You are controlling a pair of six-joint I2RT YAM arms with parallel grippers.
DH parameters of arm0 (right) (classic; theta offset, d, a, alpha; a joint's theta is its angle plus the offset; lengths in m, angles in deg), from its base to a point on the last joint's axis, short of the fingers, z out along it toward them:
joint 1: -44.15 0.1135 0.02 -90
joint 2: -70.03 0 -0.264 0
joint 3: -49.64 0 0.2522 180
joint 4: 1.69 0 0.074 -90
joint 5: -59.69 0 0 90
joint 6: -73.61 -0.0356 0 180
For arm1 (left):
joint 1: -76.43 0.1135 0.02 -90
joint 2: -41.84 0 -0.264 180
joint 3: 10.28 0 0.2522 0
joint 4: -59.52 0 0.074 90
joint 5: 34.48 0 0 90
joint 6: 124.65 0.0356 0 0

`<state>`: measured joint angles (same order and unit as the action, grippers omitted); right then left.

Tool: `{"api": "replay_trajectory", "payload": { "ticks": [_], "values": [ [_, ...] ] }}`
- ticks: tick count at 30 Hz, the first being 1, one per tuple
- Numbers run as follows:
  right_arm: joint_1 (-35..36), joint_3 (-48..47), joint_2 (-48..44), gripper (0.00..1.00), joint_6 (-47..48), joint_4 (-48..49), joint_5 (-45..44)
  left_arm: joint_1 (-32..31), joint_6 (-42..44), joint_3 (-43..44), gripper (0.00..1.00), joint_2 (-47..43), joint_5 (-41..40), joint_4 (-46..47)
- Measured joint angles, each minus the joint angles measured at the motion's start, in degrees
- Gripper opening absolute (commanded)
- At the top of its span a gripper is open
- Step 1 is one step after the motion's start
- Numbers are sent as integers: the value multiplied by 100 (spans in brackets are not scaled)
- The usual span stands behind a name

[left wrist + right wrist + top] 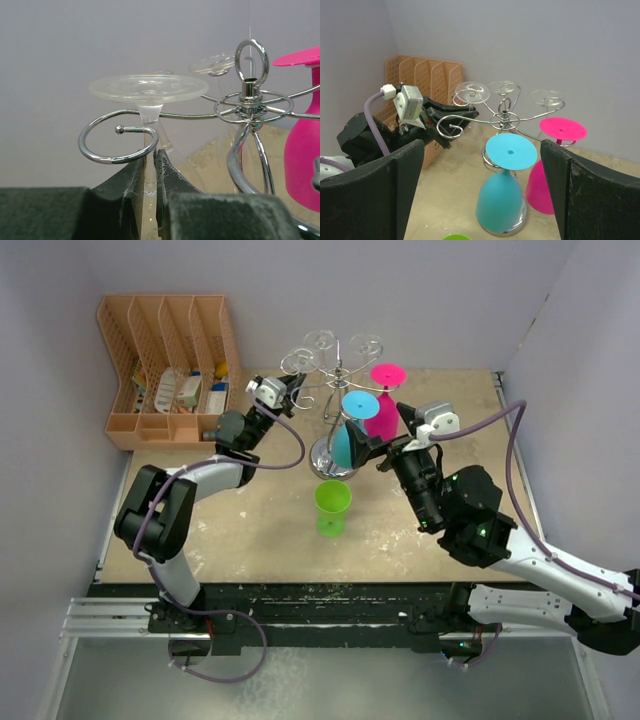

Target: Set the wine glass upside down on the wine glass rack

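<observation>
left gripper jaws pinching the upside-down wine glass stem in a wine glass rack curl, right gripper jaws spread wide

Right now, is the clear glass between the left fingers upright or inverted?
Upside down: the glass has its foot above the rack curl, stem below.

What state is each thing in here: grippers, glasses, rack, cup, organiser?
wine glass rack: upright, clear glasses hanging from it
clear wine glass: upside down, stem inside a rack curl, foot above the wire
left gripper: shut on that stem
right gripper: open, empty
blue wine glass: upside down at the rack
pink wine glass: upside down at the rack
green cup: upright, mouth up
orange file organiser: upright, small items inside
</observation>
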<state>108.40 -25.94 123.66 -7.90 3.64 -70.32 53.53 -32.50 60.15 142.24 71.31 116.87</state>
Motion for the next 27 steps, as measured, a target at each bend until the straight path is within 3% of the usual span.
{"api": "replay_trajectory", "payload": {
  "ticks": [16,27],
  "values": [
    [0,-122,111,100,13,-42,0,286,17,140,0,131,-295,166],
    [-2,-125,111,100,11,-39,4,299,0,-173,0,-26,157,254]
  ]
}}
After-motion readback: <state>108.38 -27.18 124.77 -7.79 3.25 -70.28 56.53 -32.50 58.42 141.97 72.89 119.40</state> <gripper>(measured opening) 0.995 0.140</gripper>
